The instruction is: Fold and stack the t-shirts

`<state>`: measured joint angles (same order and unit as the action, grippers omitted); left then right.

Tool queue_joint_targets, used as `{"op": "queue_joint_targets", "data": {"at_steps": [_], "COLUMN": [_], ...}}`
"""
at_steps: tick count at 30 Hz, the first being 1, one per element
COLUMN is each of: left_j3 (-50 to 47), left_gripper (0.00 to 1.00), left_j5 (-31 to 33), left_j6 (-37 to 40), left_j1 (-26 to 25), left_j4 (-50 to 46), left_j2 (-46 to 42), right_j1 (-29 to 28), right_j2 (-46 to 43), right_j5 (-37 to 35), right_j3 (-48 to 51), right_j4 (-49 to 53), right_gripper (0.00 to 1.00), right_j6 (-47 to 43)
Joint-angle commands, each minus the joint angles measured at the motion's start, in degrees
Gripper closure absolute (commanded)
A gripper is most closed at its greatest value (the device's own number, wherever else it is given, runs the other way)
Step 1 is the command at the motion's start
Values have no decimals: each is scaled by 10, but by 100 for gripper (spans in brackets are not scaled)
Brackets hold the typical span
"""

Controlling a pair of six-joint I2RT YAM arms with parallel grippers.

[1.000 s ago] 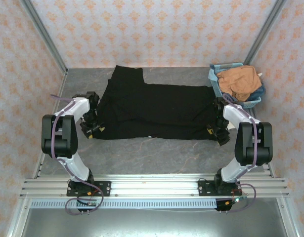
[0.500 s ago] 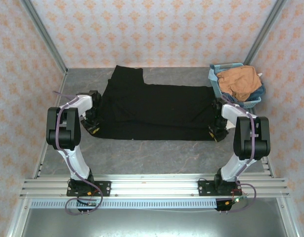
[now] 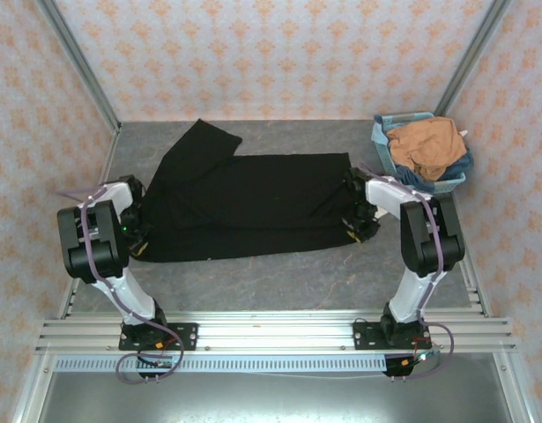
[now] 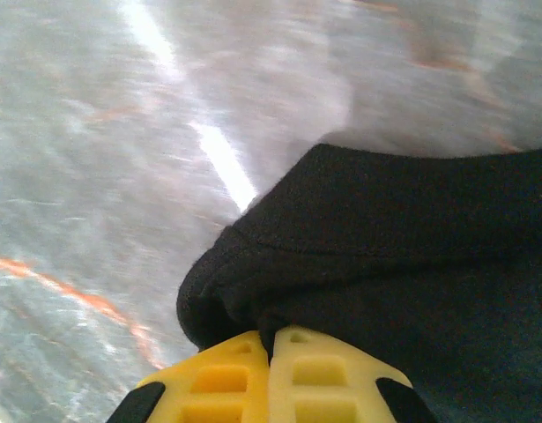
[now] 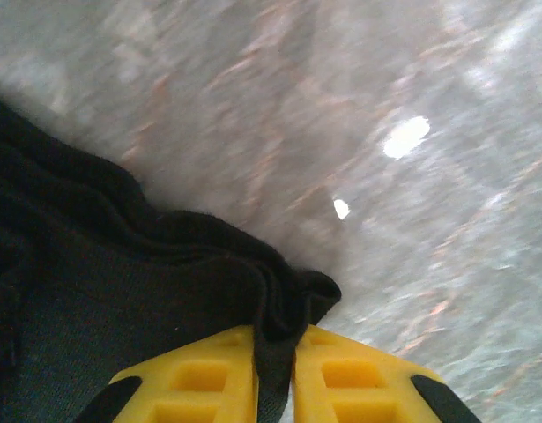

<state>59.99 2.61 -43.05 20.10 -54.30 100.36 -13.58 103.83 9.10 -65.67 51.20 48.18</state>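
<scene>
While it lies spread, black t-shirt (image 3: pixel 253 194): counter (image 3: pixel 279 273) middle.
Left tool (image 4: pixel 271 342): pinching its 9 o'clock edge.
Right tool (image 5: pixel 275 342): pinching its 3 o'clock edge.

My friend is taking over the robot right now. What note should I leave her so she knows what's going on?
The left gripper is shut on the left end of the black tee.
The right gripper is shut on its right end, with cloth pinched between the fingers.
The black tee lies stretched across the table, one sleeve sticking out far-left.
The orange tee sits bunched in the basket, far right.
Done: nothing is stacked yet.
Left: finish folding the black tee, fold the orange tee, stack both.
</scene>
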Motion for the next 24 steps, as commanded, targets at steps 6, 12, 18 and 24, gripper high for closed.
{"op": "queue_joint_targets", "data": {"at_steps": [6,12,18,24], "left_j3": [-8,1,-1,17], "left_gripper": [98,90,49,47], "left_j5": [-22,-18,71,-57], "left_j6": [16,5,-44,-29], "left_j1": [22,-10,-34,-89], "left_j4": [12,-19,-65,10], "left_j2": [-37,-51,-158,-189], "right_j1": [-6,-7,-6,-13], "right_j2": [-62,-85,-120,-165], "right_j5": [-55,-30,-78,-19], "right_j3": [46,95,59,48], "right_j4": [54,42,66,-43], "right_gripper": [84,78,54,38], "right_j6": [38,57,44,-35]}}
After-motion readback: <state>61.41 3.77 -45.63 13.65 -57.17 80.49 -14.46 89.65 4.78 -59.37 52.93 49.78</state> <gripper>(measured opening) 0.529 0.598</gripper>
